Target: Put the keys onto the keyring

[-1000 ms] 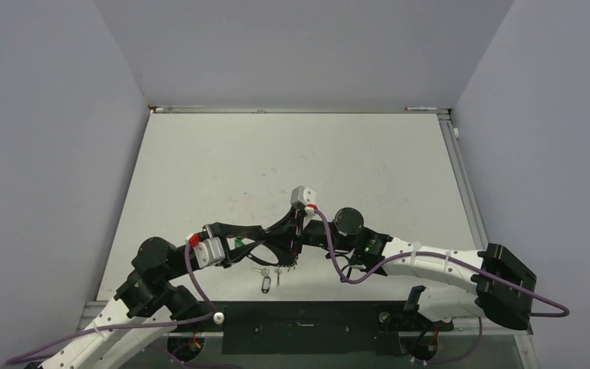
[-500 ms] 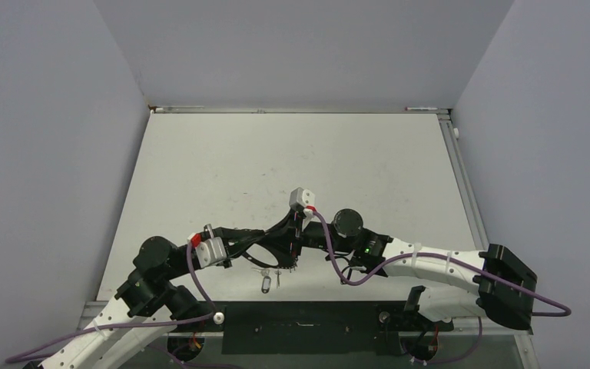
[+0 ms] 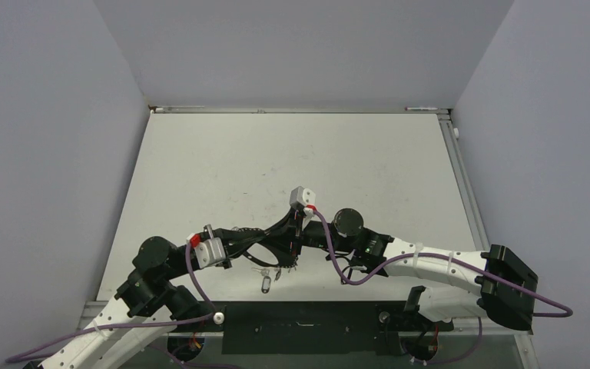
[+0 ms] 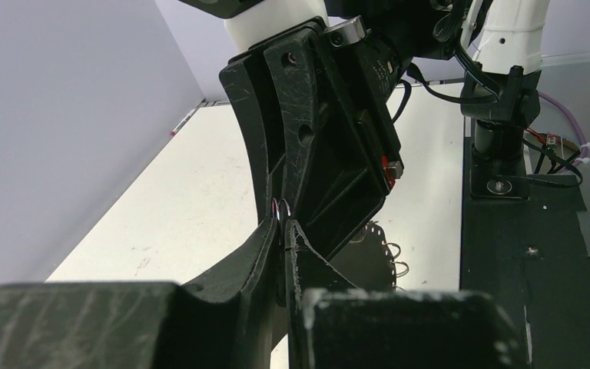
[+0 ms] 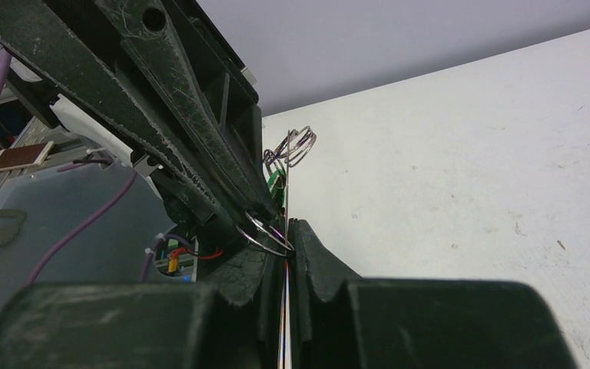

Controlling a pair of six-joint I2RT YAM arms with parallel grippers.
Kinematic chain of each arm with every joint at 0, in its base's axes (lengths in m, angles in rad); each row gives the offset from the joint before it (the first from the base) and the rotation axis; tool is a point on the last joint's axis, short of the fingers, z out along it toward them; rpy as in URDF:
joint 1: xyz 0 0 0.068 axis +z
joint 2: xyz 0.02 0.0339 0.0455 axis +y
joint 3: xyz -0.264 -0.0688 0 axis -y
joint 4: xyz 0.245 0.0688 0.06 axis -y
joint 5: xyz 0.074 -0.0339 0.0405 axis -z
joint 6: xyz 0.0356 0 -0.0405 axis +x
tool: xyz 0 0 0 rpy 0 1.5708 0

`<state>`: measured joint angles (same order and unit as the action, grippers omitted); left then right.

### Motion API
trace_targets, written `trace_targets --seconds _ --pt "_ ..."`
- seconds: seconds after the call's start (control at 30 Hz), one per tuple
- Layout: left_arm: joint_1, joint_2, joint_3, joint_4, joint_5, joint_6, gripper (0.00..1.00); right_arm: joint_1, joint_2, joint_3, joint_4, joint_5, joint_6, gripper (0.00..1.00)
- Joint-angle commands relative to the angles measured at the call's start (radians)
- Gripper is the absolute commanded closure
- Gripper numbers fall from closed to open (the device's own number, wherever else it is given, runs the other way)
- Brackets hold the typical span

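Left wrist view has the left pincer point(image 4: 282, 227) drawn nearly together, its tips seeming to nip the thin double wire of the keyring point(image 4: 280, 206). Directly across the keyring, the right pincer point(image 5: 286, 231) is pressed tight on a hair-thin edge of metal running up between its fingers. I take that for the same keyring seen edge-on, though it could be a key. The keys point(image 3: 266, 284) hang in the air, just on the near side of the keyring and already attached.

The risks, as I judge them:
- The wire is thin and springy and held only at the tips, so a pull by one arm against the other could pop the keyring out and flick it down with the keys.
- Both pincers crowd onto the keyring with fingers almost touching, so a small misaligned move could knock one against the other.
- Neither pincer is free to fetch a key, and if one lets go, the keyring may swing or twist in the other.
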<state>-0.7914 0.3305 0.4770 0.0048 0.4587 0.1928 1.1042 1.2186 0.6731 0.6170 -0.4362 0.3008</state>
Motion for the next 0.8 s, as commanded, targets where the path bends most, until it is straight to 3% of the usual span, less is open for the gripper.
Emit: trace_targets --seconds 0.0,0.13,0.27,0.33,0.4,0.67,0.7,0.77 --pt "-0.002 0.017 -0.002 0.008 -0.005 0.002 0.98 0.025 -0.048 0.062 0.106 -0.03 0.015 0.95" --pt "-0.002 0.022 0.0 0.002 -0.011 0.005 0.99 0.031 -0.052 0.067 0.116 -0.039 0.026 0.95" --pt "0.0 0.027 0.001 -0.003 -0.02 0.005 0.92 0.037 -0.056 0.073 0.118 -0.045 0.03 0.95" --pt "-0.002 0.026 0.002 -0.003 -0.02 0.004 0.93 0.039 -0.057 0.073 0.121 -0.045 0.033 0.95" --pt "-0.001 0.025 0.002 -0.003 -0.02 0.002 1.0 0.043 -0.06 0.072 0.128 -0.047 0.036 0.95" --pt "-0.002 0.02 0.031 -0.037 -0.041 -0.043 1.0 0.052 -0.05 0.074 0.108 -0.046 0.018 0.95" --pt "-0.002 0.023 0.039 -0.052 -0.05 -0.046 1.0 0.052 -0.051 0.08 0.065 -0.036 0.003 0.92" --pt "-0.002 0.032 0.057 -0.084 -0.061 -0.05 1.0 0.052 -0.052 0.101 -0.021 -0.026 -0.04 0.73"
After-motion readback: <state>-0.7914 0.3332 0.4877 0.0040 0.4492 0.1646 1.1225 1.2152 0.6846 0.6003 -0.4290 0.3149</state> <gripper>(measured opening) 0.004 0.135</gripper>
